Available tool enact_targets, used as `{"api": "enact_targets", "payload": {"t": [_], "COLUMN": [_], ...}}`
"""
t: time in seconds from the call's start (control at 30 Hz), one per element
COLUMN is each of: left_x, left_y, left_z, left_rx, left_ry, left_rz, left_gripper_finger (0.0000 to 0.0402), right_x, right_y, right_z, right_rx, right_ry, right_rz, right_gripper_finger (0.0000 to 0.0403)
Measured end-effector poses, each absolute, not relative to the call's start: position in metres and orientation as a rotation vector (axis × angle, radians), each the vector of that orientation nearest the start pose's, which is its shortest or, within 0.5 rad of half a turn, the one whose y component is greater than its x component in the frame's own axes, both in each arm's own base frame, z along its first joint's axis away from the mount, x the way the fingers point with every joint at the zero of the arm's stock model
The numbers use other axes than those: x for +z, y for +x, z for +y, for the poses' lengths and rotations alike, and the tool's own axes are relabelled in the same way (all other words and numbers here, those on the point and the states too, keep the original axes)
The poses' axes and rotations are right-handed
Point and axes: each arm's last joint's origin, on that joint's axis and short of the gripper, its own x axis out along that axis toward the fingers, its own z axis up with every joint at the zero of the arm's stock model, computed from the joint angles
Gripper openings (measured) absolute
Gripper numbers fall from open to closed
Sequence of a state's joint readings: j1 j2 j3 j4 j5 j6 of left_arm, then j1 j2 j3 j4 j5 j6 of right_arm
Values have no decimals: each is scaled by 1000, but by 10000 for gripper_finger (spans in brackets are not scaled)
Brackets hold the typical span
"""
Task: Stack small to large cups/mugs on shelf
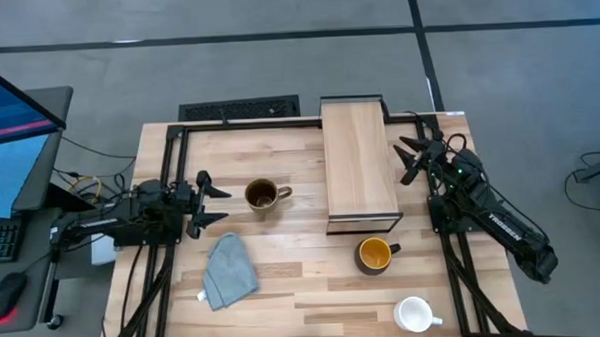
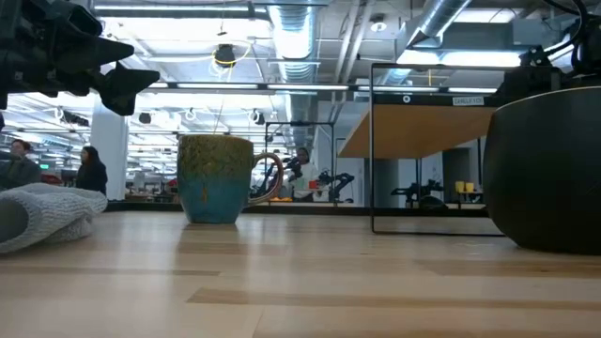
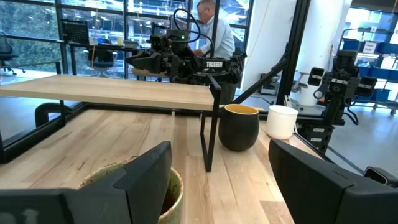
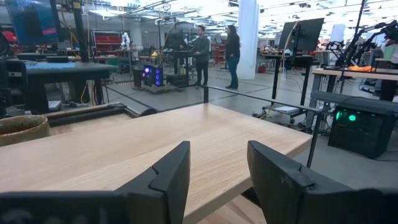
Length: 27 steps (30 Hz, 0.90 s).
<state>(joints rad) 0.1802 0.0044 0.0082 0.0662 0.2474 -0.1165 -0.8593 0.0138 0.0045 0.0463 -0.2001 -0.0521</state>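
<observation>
Nothing stacked yet. Shelf (image 1: pixel 359 166) bare. Olive mug (image 1: pixel 263 196), dark mug (image 1: pixel 375 254) and white mug (image 1: pixel 415 314) sit apart on the counter (image 1: pixel 304 278). Left gripper (image 1: pixel 209 201), fingers wide, just beside olive mug. Right gripper (image 1: pixel 412 159) beside the shelf, fingers part open.

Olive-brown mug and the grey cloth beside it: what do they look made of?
The olive-brown mug looks like glazed ceramic: speckled green over a glossy teal base. The grey cloth seems soft woven or knit fabric, lying crumpled in folds; the exact fibre cannot be told.
</observation>
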Motion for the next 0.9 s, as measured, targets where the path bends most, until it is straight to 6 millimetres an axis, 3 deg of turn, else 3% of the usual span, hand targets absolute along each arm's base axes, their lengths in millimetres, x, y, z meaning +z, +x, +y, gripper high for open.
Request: {"api": "enact_targets", "payload": {"t": [0.9], "left_x": [172], "left_y": [96], "left_z": [10], "left_rx": [-71], "left_ry": [-102], "left_rz": [-65], "left_gripper_finger": [261], "right_x": [168], "right_y": [68], "right_z": [-70], "right_rx": [-659], "right_ry": [-69], "right_rz": [-15], "right_gripper_finger": [182]}}
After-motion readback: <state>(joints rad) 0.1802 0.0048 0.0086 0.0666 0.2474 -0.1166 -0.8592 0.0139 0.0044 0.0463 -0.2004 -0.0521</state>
